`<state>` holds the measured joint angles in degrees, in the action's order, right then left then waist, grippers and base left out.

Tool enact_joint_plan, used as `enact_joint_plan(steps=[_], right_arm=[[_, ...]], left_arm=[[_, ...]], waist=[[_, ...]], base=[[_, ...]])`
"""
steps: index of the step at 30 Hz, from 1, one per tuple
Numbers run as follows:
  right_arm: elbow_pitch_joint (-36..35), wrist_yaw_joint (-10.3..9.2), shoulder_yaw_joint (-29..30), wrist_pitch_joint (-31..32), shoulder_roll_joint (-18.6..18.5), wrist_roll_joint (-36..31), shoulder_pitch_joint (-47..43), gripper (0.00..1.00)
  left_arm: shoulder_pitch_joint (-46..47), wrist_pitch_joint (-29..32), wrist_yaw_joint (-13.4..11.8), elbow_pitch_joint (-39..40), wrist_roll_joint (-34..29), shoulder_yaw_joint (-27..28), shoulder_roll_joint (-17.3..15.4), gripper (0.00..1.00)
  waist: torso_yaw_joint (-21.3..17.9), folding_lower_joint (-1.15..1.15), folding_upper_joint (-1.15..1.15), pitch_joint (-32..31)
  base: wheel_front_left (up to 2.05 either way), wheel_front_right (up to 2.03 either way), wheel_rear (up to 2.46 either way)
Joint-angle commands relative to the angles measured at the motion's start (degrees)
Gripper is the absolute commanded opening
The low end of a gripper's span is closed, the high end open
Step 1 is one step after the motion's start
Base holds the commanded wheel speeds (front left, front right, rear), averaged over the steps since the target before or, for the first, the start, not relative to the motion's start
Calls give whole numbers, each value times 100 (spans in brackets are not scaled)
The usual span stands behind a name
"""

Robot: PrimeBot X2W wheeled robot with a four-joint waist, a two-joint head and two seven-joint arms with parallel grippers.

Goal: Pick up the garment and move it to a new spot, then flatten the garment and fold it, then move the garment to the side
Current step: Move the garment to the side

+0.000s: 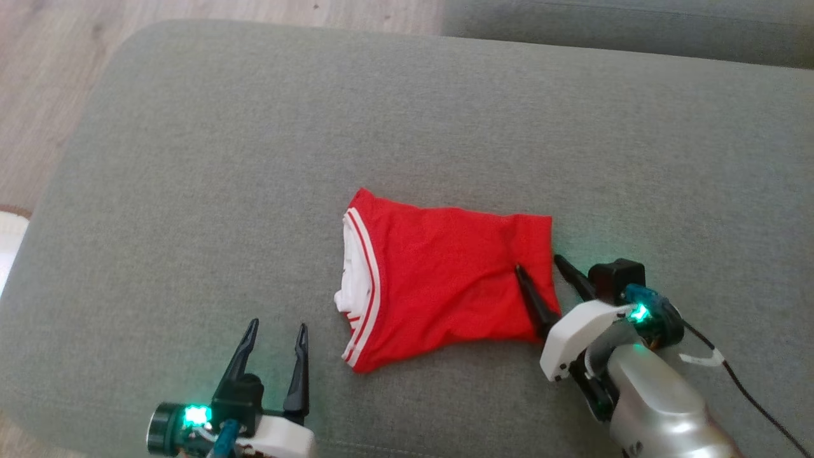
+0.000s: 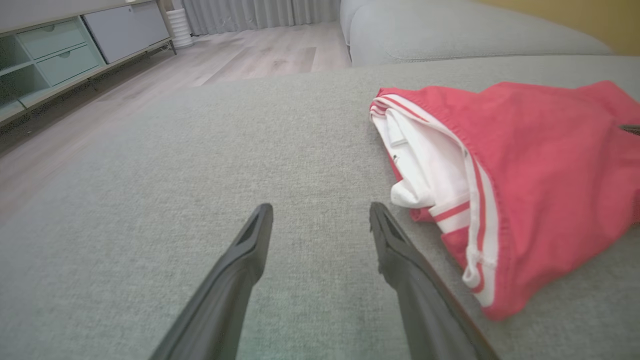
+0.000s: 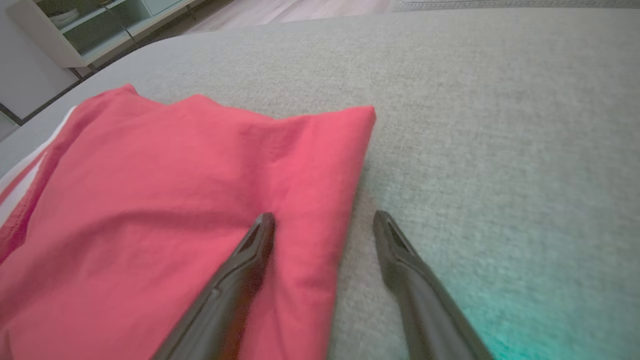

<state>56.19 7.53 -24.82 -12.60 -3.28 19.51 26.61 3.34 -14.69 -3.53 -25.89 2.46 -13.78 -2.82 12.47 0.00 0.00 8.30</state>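
At the lower left of the head view the left gripper (image 1: pixel 278 326) rests open and empty on the grey cushion (image 1: pixel 222 159), just beside the striped end of the garment (image 1: pixel 445 280). At the lower right the right gripper (image 1: pixel 538 263) is nearer. Its fingers are spread and hold nothing, one over red cloth and one over bare cushion, straddling the plain right edge. The garment lies folded at mid-frame, its long axis running left to right and its striped opening pointing left. Wooden floor (image 1: pixel 38 76) shows at the upper left.

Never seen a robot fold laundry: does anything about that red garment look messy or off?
Mostly tidy: the red garment lies folded on the grey cushion, but some white cloth bunches out of the left edge, unevenly.
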Motion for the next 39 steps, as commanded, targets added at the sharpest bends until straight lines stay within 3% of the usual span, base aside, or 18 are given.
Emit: enact_joint_plan(steps=[1, 2, 3, 8, 19, 24, 30, 39], right_arm=[[21, -4, -148, 48, 40, 23, 70, 93], [31, -4, -232, 40, 40, 127, 43, 25], [12, -4, -296, 7, 40, 252, 14, 0], [-159, -4, -418, -197, 40, 577, 68, 0], [-837, -4, -328, -239, 40, 736, 52, 0], [-1150, -4, -261, -239, 40, 774, -42, 0], [-1461, -4, -73, -240, 40, 554, 99, 0], [-1249, -4, 588, -240, -105, -422, 1493, 0]], left_arm=[[135, -30, -28, 138, 46, 153, -8, 100], [122, -30, -42, 147, 56, 174, -8, 100], [102, -30, -60, 153, 65, 204, -8, 100], [70, -30, -49, 179, 45, 296, -8, 100], [408, -30, 48, 268, -79, 313, -20, 100], [564, -30, 90, 251, -126, 306, -47, 100], [660, -30, 151, 165, -169, 231, -58, 100], [694, -30, 170, 148, -162, 262, -168, 100]], waist=[[94, 0, 0, 65], [75, 0, 0, 69], [31, 0, 0, 54], [-617, 0, 0, -75], [-3104, 0, 0, 39], [-3864, 0, 0, 234], [-4188, 0, 0, 414], [-4050, 0, 0, 718]], base=[[0, 0, 0], [0, 0, 0], [0, 0, 0], [0, 0, 0], [0, 0, 0], [0, 0, 0], [0, 0, 0], [0, 0, 0]])
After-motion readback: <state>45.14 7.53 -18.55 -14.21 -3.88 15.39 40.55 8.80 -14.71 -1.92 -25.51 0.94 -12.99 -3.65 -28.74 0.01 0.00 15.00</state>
